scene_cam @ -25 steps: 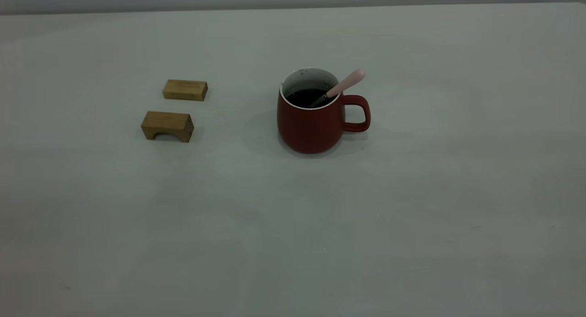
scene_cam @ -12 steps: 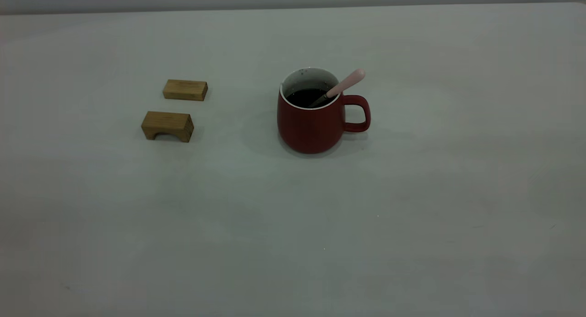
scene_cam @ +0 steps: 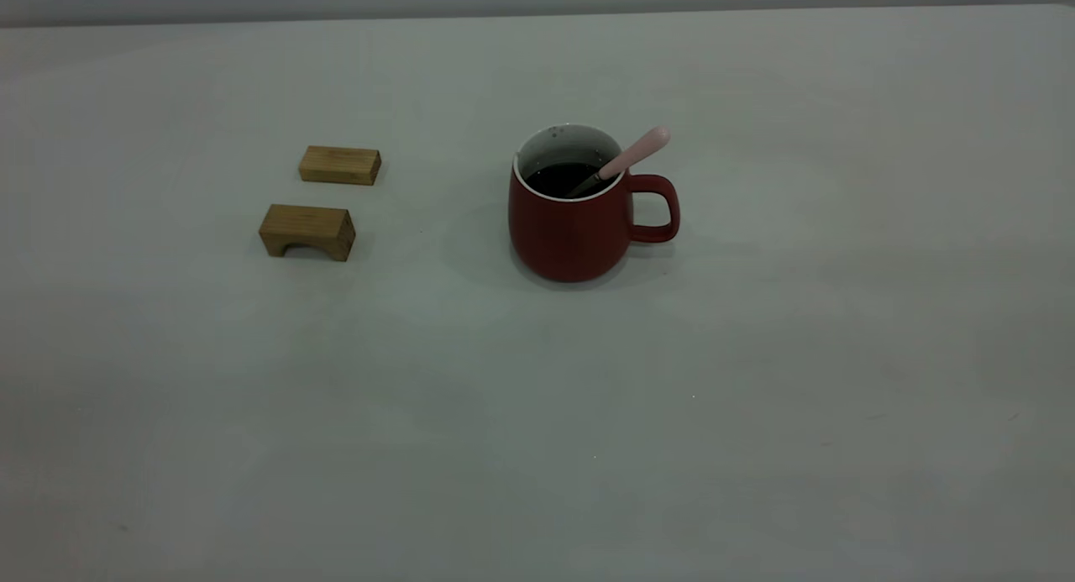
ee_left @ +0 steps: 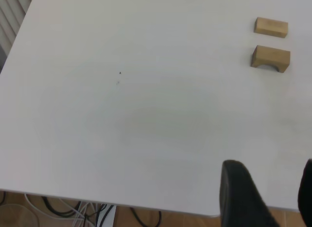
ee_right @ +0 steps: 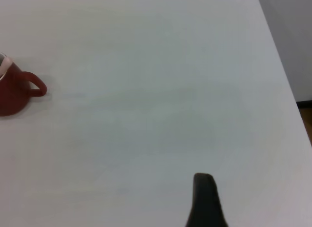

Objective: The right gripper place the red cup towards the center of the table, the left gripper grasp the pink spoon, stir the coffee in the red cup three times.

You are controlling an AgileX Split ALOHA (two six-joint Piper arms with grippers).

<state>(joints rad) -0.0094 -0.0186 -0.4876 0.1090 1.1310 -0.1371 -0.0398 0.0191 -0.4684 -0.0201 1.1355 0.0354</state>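
Your red cup (scene_cam: 573, 221) stands upright near the middle of the table (scene_cam: 537, 414), a rounded, matte dark-red mug with a white inside, a thin white rim and a loop handle pointing toward the right arm's side in the exterior view. Inside it you can see the coffee (scene_cam: 564, 177), a flat, nearly black round surface sitting well below the rim. The pink spoon (scene_cam: 626, 159) leans in the cup: its grey metal neck dips into the coffee, and its slim, pale pink handle rests on the rim above the handle and slants up and out to a rounded end. Off toward the left arm's side, well apart from the cup, you have two tan wooden blocks lying close together: a flat rectangular block (scene_cam: 339, 165) farther back, and an arched block (scene_cam: 306, 231) with a small notch cut from its underside nearer the camera. The table is a plain, matte, pale grey-white sheet with a few tiny dark specks. Your left gripper (ee_left: 265, 197) hangs over the table's near edge, its dark tapering fingers spread apart and empty. Of your right gripper (ee_right: 205, 200) only one dark finger shows, above bare table far from the cup, so you cannot tell how its jaws stand.
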